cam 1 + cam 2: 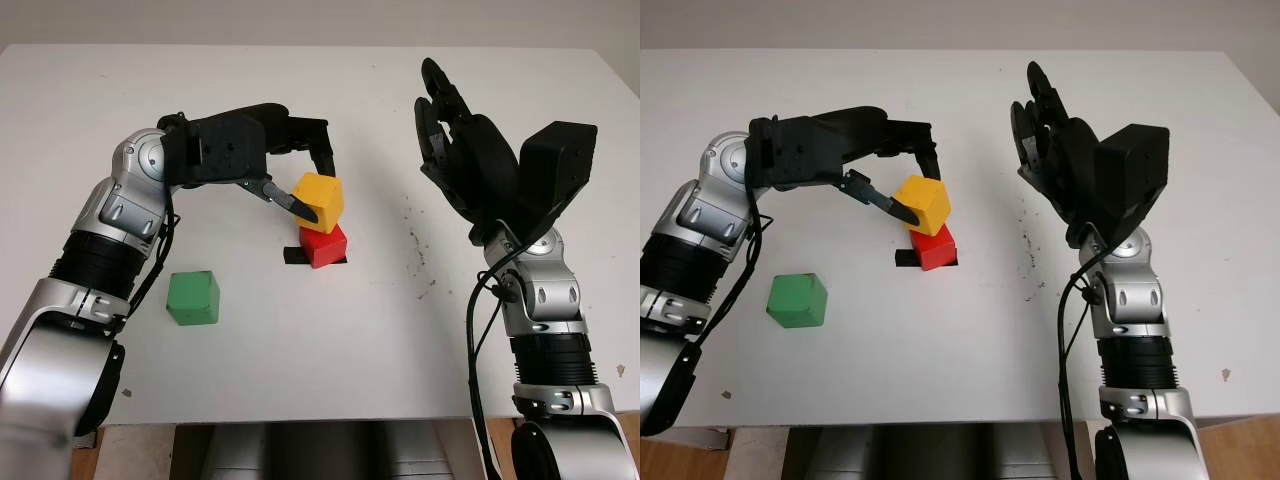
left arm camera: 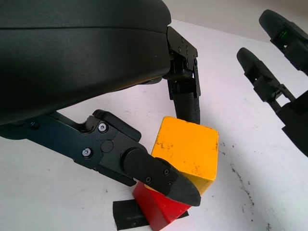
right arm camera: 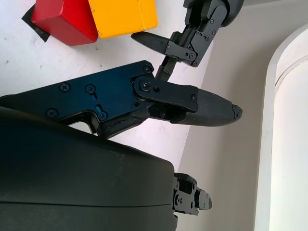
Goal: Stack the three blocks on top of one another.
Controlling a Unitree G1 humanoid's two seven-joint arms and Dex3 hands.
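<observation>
We are looking at 3 blocks on the white table (image 1: 330, 370). The yellow block (image 1: 319, 200) is being held just above the red block (image 1: 324, 245), tilted and turned a little so that its edges are not lining up with those of the red one below; its faces are showing small dark scuffs in the left wrist view. The red block is standing near the middle of the table on a strip of black tape (image 1: 294, 257), which is sticking out from under it on the side toward the left arm. The green block (image 1: 193, 298) is lying alone, well apart from the pair, nearer the robot and toward its left side, with nothing touching it. Our left hand (image 1: 305, 175) is reaching in from the left and is closing around the yellow block: 1 finger (image 2: 185, 98) is coming down against the block's far face, and another finger (image 2: 159, 175) is pressing its near lower edge, so the block is being gripped between them. Our right hand (image 1: 455, 140) is hanging raised above the table on the right side, well apart from the blocks, open and holding nothing. A scatter of small dark specks (image 1: 418, 250) is marking the table between the pair and the right arm.
</observation>
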